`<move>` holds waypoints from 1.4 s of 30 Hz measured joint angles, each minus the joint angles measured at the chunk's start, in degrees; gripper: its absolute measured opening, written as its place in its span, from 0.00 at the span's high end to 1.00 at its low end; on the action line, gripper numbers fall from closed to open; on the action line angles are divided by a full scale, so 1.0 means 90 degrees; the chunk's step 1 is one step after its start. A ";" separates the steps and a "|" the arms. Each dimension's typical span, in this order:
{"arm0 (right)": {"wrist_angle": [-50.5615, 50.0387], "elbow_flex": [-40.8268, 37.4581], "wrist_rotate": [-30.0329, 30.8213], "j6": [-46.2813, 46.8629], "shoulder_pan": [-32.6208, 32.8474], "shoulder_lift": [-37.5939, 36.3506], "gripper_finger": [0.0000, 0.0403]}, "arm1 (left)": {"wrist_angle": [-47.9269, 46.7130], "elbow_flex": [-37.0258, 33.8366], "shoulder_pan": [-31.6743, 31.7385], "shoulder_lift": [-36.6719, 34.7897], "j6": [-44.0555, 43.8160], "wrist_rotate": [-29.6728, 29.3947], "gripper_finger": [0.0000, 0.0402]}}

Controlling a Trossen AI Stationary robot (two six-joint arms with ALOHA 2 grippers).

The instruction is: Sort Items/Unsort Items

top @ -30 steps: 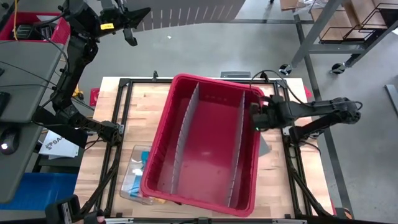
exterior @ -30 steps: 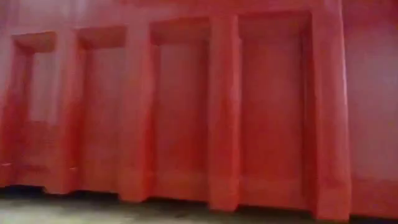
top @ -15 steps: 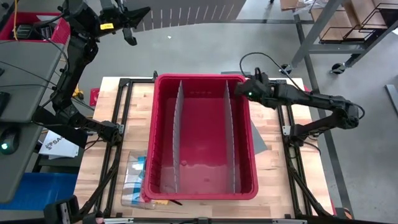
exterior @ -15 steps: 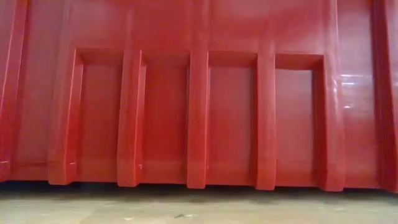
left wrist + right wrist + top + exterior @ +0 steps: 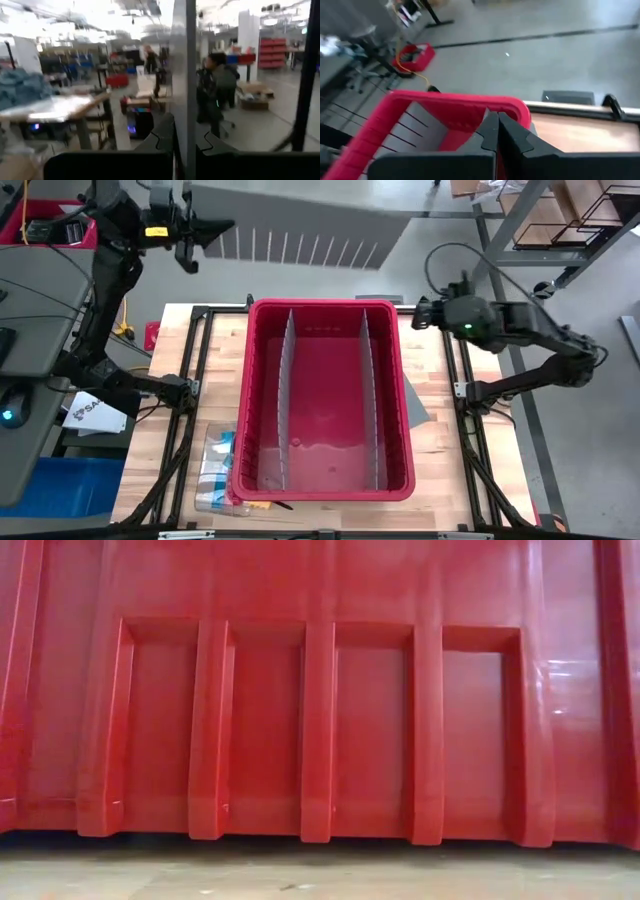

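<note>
A large red bin (image 5: 325, 480) with two grey dividers stands square on the table and fills the low view (image 5: 320, 720). From under its near left corner sticks a clear container (image 5: 212, 470) with blue and yellow items. My left gripper (image 5: 195, 240) is raised beyond the table's far left corner, shut on a thin grey panel (image 5: 300, 248). Above and just right of the bin's far right corner (image 5: 515, 107) hangs my right gripper (image 5: 420, 315), shut and holding nothing. My left gripper (image 5: 184, 145) pinches the thin grey panel by one edge (image 5: 184, 115) between its two fingers. The fingers point about level. The panel shows edge-on in the left wrist view, running out past the fingertips, lifted clear of the table.
A dark stick (image 5: 283, 505) lies at the bin's near wall. A grey sheet (image 5: 420, 408) lies on the table right of the bin. Black frame rails (image 5: 190, 380) run along both table sides. People and benches show in the room beyond.
The bin, skewed across the table a second ago, has turned square to it and lies still. My right gripper has left the bin's right side, gone to its far right corner, then risen and moved right, off it. My left gripper has rolled, turning the panel.
</note>
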 joint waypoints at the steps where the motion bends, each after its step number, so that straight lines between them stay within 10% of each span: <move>1: 0.0004 0.0109 0.0052 -0.0091 0.0090 -0.0022 1.00 | -0.0404 0.0001 0.0000 -0.0070 0.0264 0.0004 1.00; 10: 0.0253 0.0609 -0.0625 -0.0928 0.0724 -0.0018 1.00 | -0.0600 -0.2155 -0.0051 -0.1382 0.0473 0.0219 1.00; 23: 0.0494 0.0645 -0.1042 -0.2085 0.0190 -0.0020 0.84 | 0.5113 -0.5780 -0.0588 -0.2071 -0.3342 -0.0669 1.00; 33: 0.1844 0.0648 -0.5212 -0.4189 -0.1789 -0.0222 0.45 | 0.5229 -0.5841 -0.0807 -0.1992 -0.3922 -0.1213 1.00; 42: 0.2220 0.0648 -0.6673 -0.4887 -0.2734 -0.0205 0.40 | 0.5927 -0.5834 -0.1120 -0.2004 -0.4620 -0.0863 1.00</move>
